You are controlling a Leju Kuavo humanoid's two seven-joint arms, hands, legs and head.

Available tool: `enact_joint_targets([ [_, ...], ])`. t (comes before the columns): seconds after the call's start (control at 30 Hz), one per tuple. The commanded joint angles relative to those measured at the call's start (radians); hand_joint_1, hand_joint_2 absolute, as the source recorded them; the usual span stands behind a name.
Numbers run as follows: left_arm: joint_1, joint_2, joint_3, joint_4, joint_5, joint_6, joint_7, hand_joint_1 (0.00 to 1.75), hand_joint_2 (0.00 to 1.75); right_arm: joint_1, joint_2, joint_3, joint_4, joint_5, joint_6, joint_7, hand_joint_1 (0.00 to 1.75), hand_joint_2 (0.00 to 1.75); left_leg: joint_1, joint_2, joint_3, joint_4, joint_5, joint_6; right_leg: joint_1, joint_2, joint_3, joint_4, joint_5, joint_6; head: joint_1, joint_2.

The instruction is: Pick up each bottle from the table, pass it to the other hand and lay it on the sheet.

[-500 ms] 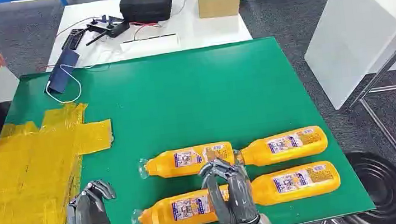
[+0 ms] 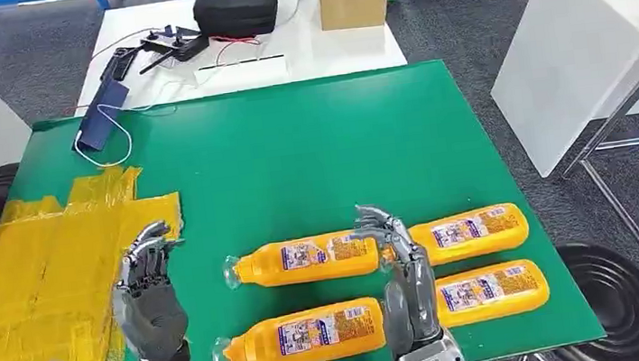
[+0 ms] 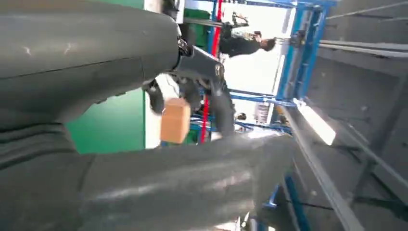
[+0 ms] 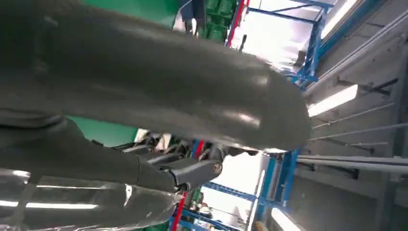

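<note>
A crinkled yellow sheet (image 2: 36, 276) covers the green table's (image 2: 295, 156) left side. The left hand (image 2: 149, 295) hovers spread, empty. Four orange plastic bottles (image 2: 302, 260) lie lengthwise across, caps pointing left. The right hand (image 2: 403, 271) hangs between them, fingers apart.

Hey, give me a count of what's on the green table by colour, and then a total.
Orange bottles: 4
Yellow sheet: 1
Blue flat device with white cable: 1
Total: 6
</note>
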Motion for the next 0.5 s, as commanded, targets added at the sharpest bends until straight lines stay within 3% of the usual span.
enact_joint_targets([
  [0.03,-0.013,-0.001,-0.012,0.037,0.016,-0.012,-0.008,0.00,0.00,-0.003,-0.032,-0.003,0.020,0.064,0.026,0.080,0.00,1.75,0.002,-0.001,0.003,0.000,-0.002,-0.002,0.002,0.000,0.003,-0.001,-0.001,-0.001,0.000,0.000],
  [0.1,-0.011,-0.001,-0.006,0.041,0.014,-0.011,-0.010,0.00,0.00,-0.007,-0.049,0.016,0.041,0.098,0.042,0.109,0.00,1.75,0.001,-0.001,0.003,0.000,-0.001,-0.002,0.001,0.000,0.003,-0.001,-0.001,0.000,0.000,0.000],
  [0.23,-0.008,-0.014,0.015,0.050,0.011,-0.019,-0.014,0.00,0.00,-0.026,-0.103,0.105,0.130,0.342,0.029,0.259,0.00,1.75,0.001,0.000,0.002,-0.002,0.000,-0.001,0.001,0.001,0.003,-0.002,0.000,0.000,0.000,0.000],
  [0.5,0.012,-0.014,0.018,0.035,0.009,-0.017,-0.013,0.00,0.00,-0.012,-0.131,0.157,0.115,0.386,0.003,0.294,0.00,1.75,0.001,0.000,0.002,-0.001,-0.001,-0.001,0.000,0.001,0.002,-0.002,0.000,0.000,0.000,0.000],
])
